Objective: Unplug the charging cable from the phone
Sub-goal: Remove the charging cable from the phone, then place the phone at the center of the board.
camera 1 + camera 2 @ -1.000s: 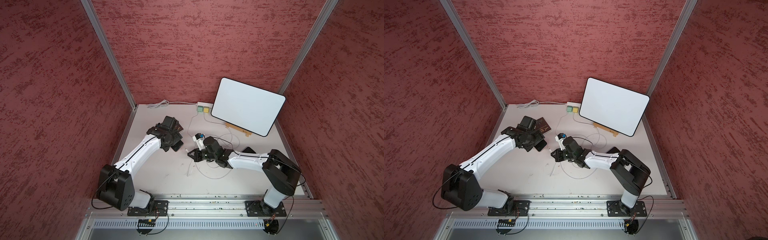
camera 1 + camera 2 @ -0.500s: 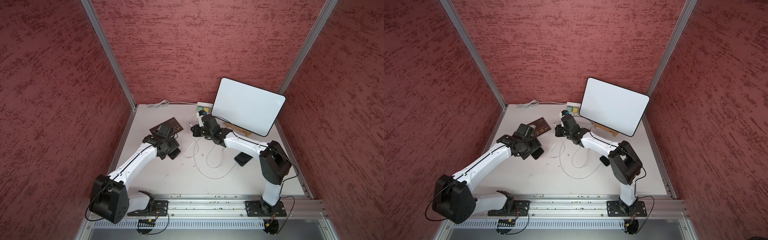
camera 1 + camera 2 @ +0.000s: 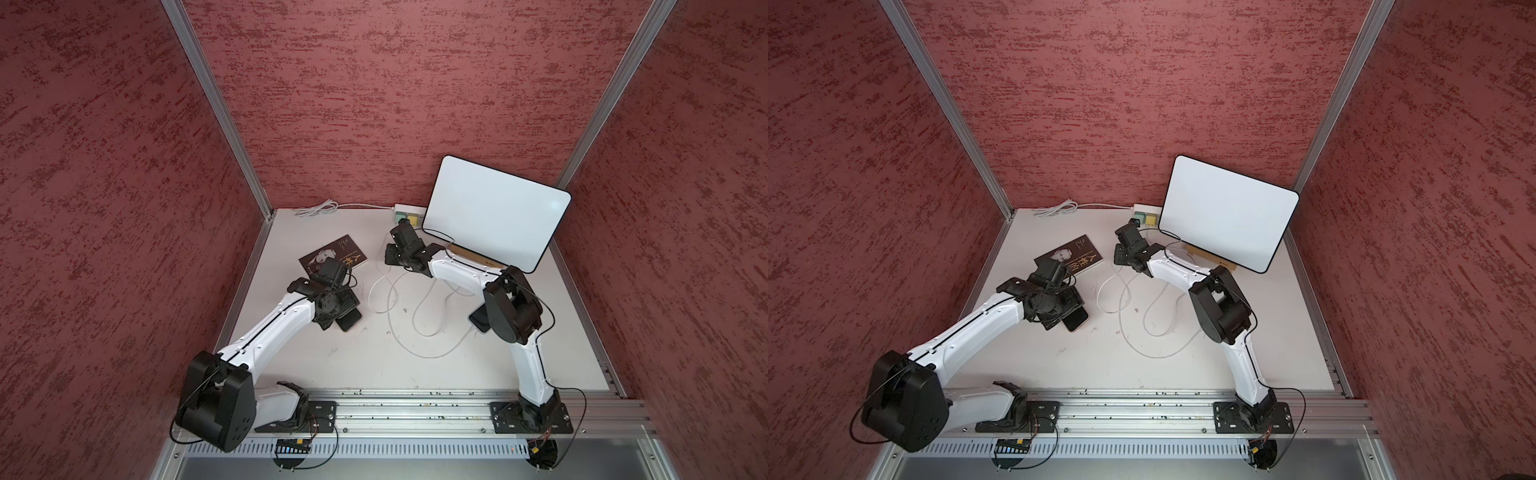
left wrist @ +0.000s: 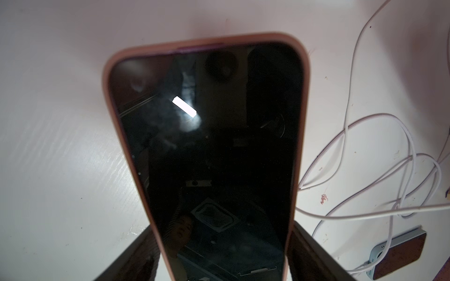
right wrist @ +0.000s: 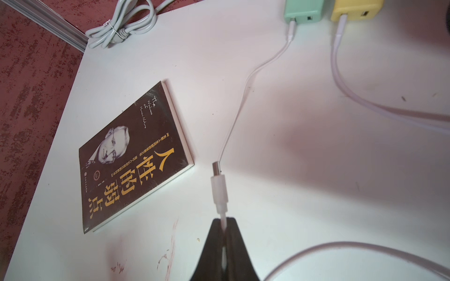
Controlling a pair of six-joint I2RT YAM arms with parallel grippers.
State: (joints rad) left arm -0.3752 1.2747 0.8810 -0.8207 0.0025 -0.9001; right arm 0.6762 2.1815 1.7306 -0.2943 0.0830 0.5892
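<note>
Both holding: left gripper [image 4: 222,228] pressed on the long sides of the hard, slippery phone [image 4: 207,133] above the table [image 4: 60,121], right gripper [image 5: 223,221] pinching the light, floppy charging cable [image 5: 222,215] just behind its stiff plug [image 5: 218,185] (likely the best spot to hold).

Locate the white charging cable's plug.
In the right wrist view, the white plug juts from the shut right gripper, beside the dark paperback book and near the mint-green charger.

The phone [image 4: 207,146], dark-screened in a pinkish case, is held face up above the table [image 3: 374,365]. The white charging cable [image 5: 219,192] is being held just behind its bare plug [image 5: 216,169], well apart from the phone.
</note>
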